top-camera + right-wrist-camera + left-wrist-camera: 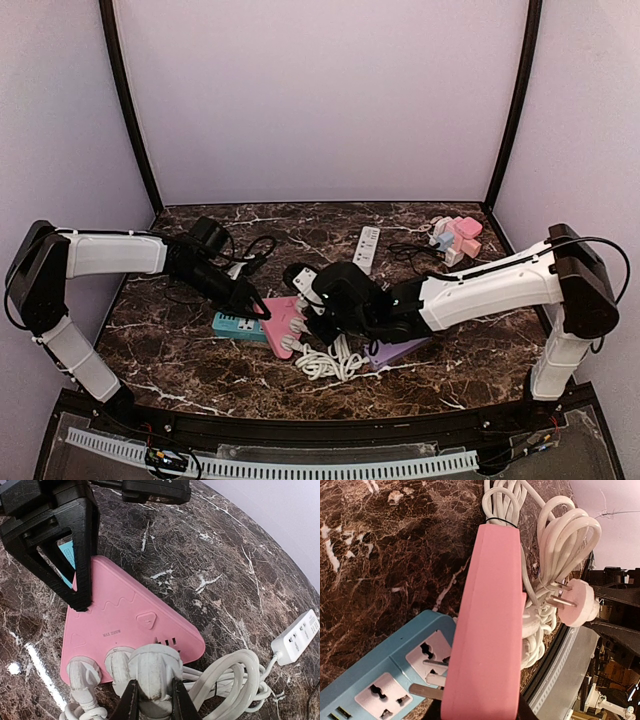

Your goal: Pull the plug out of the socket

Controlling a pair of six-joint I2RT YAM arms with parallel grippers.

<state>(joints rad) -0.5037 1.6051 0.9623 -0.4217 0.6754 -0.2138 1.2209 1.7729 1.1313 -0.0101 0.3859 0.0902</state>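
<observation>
Near edge of table [200,372], middle: left gripper [252,306] clamps pink socket strip [130,625]; right gripper [153,701] pinches white plug [152,672], prongs bare, just beside strip.

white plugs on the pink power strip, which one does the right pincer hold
The rightmost white plug of three in the right wrist view, by the pink power strip's rounded corner. The right pincer is shut on it; the other two are free.

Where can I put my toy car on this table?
Front-left corner, before the teal strip, is bare. So is the front right, past the purple block. The back, between black cable and white strip, too. Middle is crowded: pink strip, plug, cord.
</observation>
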